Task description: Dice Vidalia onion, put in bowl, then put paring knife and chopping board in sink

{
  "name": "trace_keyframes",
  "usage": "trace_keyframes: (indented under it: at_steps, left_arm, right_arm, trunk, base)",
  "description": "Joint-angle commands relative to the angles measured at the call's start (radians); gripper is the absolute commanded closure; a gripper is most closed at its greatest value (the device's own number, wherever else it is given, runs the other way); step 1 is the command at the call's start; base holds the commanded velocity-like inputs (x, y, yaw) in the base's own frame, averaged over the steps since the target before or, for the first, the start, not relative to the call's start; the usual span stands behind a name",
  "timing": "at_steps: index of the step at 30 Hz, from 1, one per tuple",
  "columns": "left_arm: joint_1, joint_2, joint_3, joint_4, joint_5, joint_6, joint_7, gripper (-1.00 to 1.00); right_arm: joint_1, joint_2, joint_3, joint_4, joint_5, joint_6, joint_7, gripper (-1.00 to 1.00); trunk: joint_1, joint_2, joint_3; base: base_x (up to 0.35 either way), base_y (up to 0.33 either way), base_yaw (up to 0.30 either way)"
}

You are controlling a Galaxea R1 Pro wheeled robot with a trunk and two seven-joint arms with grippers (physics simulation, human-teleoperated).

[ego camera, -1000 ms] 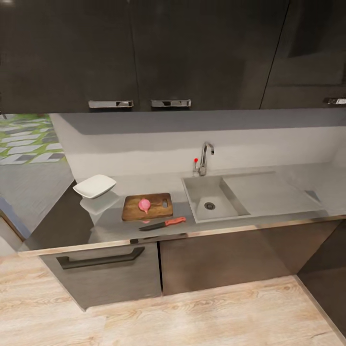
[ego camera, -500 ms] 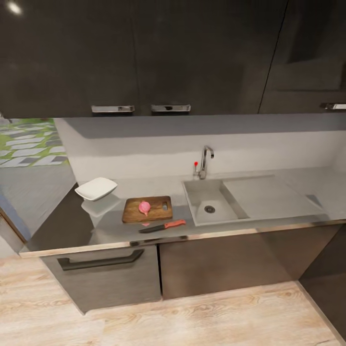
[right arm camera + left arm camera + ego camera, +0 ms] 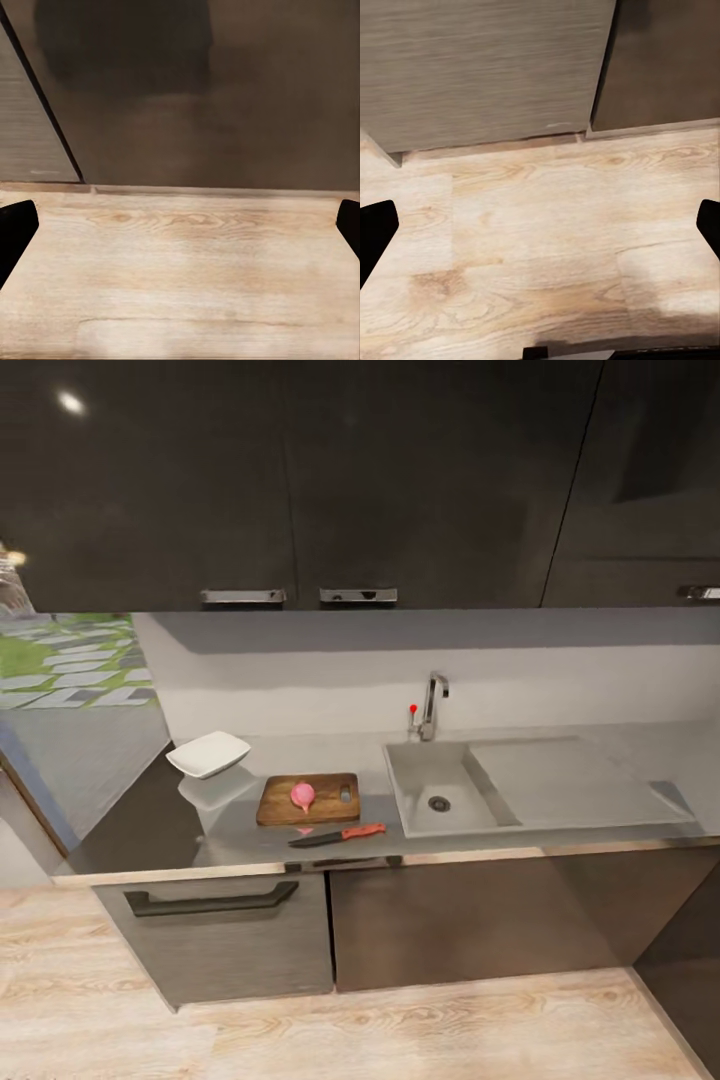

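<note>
Although the robot stands back from the counter, with both arms hanging low over the pale wood floor (image 3: 540, 247), part of the job looks done. In the left wrist view the left claw (image 3: 540, 225) has its dark fingertips spread to opposite edges of the picture, so it is wide open and holds nothing; the right claw (image 3: 180, 232) is spread the same way and is empty too, facing the dark cabinet doors (image 3: 210, 97).

Up on the grey countertop (image 3: 240, 840), the knife (image 3: 338, 834) lies nearest the front edge, just in front of the chopping board (image 3: 307, 799). The pink onion (image 3: 302, 794) sits on the board, apparently whole, though it is too small to be sure. A small pink patch shows on the counter between board and knife; I cannot tell what it is. The white bowl (image 3: 208, 754) stands behind and to the left, seemingly empty. The sink (image 3: 440, 800) to the right holds nothing.

So the onion is out of the sink; dicing, filling the bowl and putting knife and board in the sink remain.
</note>
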Motion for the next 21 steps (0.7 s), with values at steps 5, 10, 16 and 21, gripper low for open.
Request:
trace_keyframes:
  at_steps: [5,10,16,21]
  left_arm:
    - [0.0,0.001,-0.003,0.008,0.001,-0.003,0.005,-1.0]
    - [0.0,0.001,-0.003,0.01,0.001,-0.002,0.005,-1.0]
    - [0.0,0.001,-0.003,0.01,0.001,-0.003,0.005,-1.0]
    - [0.0,0.001,-0.003,0.01,0.001,-0.002,0.005,-1.0]
  right_arm:
    - [0.0,0.0,0.001,0.006,0.003,-0.001,-0.005,-1.0]
    - [0.0,0.0,0.001,0.006,0.003,-0.001,-0.005,-1.0]
    - [0.0,0.0,0.002,0.006,0.003,-0.002,-0.005,-1.0]
    - [0.0,0.0,0.002,0.006,0.003,-0.002,-0.005,-1.0]
  trunk:
    - [0.001,-0.002,0.006]
    - [0.001,-0.002,0.015]
    - [0.001,-0.002,0.024]
    - [0.001,-0.002,0.032]
  base:
    - [0.0,-0.001,0.114]
    - [0.0,0.0,0.096]
    - [0.0,0.0,0.014]
    - [0.0,0.0,-0.044]
